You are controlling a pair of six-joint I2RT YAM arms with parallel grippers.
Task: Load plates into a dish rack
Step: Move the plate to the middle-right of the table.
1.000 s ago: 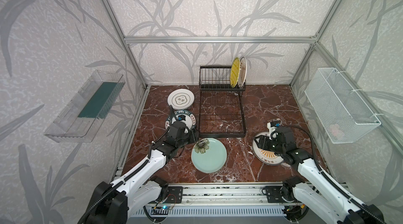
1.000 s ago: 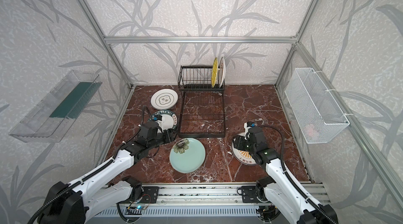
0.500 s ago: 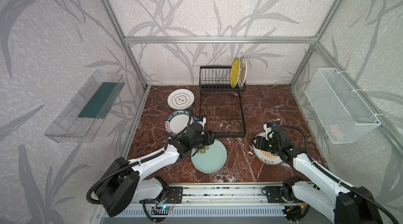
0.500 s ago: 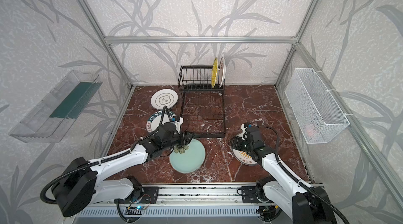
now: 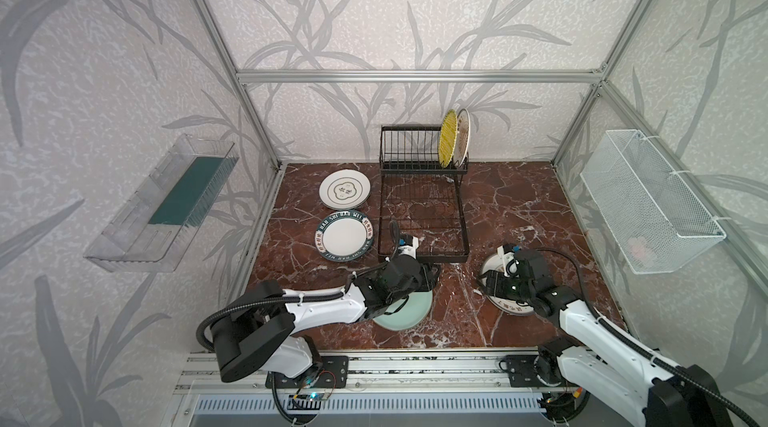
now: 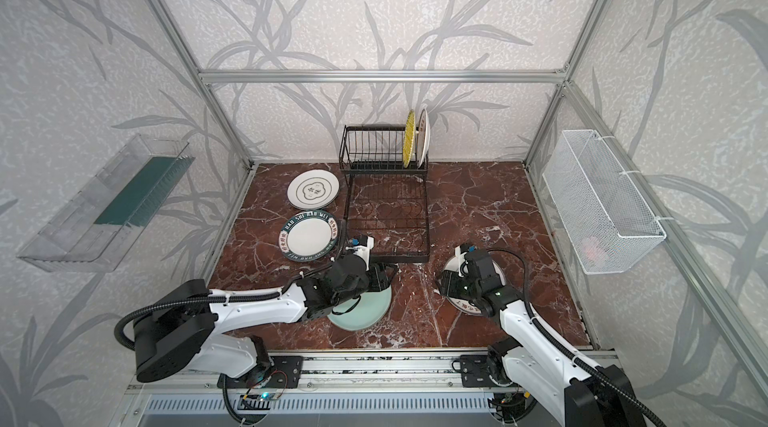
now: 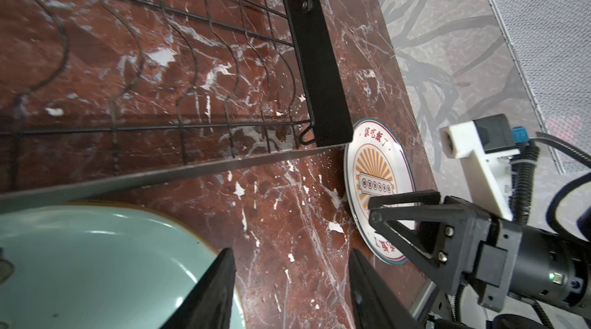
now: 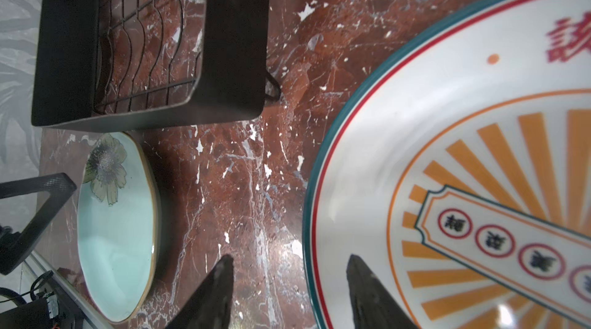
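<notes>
While the left pincer (image 7: 287,255) and right pincer (image 8: 287,261) stand spread, the dish rack (image 5: 409,127) holds two plates (image 5: 448,139).

The dark rim of the white plate (image 5: 344,239) at mid left reads "HAO SHI HAO WEI" in both top views, flanked by red Chinese characters. The sunburst plate (image 7: 374,164) at near right bears red characters 該吃飯了 on its rim, and circled characters, blurred, on its banner
</notes>
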